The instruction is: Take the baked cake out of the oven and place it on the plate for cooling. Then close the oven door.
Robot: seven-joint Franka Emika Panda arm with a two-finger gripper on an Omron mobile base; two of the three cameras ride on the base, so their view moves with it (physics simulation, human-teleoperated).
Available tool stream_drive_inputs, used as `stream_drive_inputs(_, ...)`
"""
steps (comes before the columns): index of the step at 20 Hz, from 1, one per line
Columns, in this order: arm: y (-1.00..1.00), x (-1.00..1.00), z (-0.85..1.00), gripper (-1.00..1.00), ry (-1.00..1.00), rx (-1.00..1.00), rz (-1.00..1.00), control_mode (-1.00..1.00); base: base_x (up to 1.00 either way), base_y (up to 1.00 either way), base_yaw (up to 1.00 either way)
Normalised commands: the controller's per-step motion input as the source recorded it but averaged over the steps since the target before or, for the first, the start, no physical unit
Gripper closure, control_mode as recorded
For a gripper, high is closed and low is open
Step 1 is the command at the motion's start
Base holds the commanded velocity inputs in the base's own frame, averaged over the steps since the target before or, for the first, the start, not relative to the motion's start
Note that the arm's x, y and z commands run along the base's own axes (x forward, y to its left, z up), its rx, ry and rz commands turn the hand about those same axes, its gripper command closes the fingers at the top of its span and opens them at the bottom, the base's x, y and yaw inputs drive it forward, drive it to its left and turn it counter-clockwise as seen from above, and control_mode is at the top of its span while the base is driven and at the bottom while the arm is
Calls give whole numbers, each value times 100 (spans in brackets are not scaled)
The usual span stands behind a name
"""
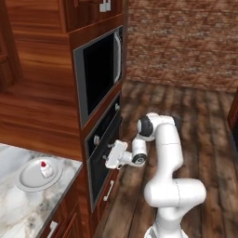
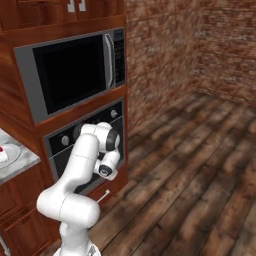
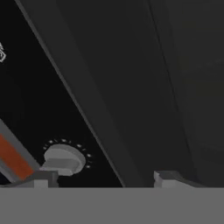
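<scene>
1. The plate (image 1: 29, 179) sits on the marble counter (image 1: 18, 209) at the far left, left of the oven column.
2. The cake (image 1: 45, 169) rests on the plate, toward its right side, cherry up.
3. The oven (image 1: 103, 148) is next, under the microwave (image 1: 98, 69); its door (image 1: 100, 160) appears closed, flush with the frame.
4. The gripper (image 1: 110, 155) is at the oven front, just below the knob row.
5. In the hand view the fingertips (image 3: 41, 179) stand well apart with nothing between them, a knob (image 3: 63, 159) just ahead; whether they touch the door is hard to tell.
6. The arm (image 1: 167, 158) rises at the right.
</scene>
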Motion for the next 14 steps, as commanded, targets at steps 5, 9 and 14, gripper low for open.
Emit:
stream_drive_inputs(5, 69, 0, 13, -100, 0, 8, 3, -100, 0, 0, 0)
stream_drive_inputs(9, 52, 0, 19, -100, 0, 4, 1, -100, 0, 0, 0)
stream_drive_inputs(14, 26, 0, 29, -100, 0, 1, 0, -100, 0, 0, 0)
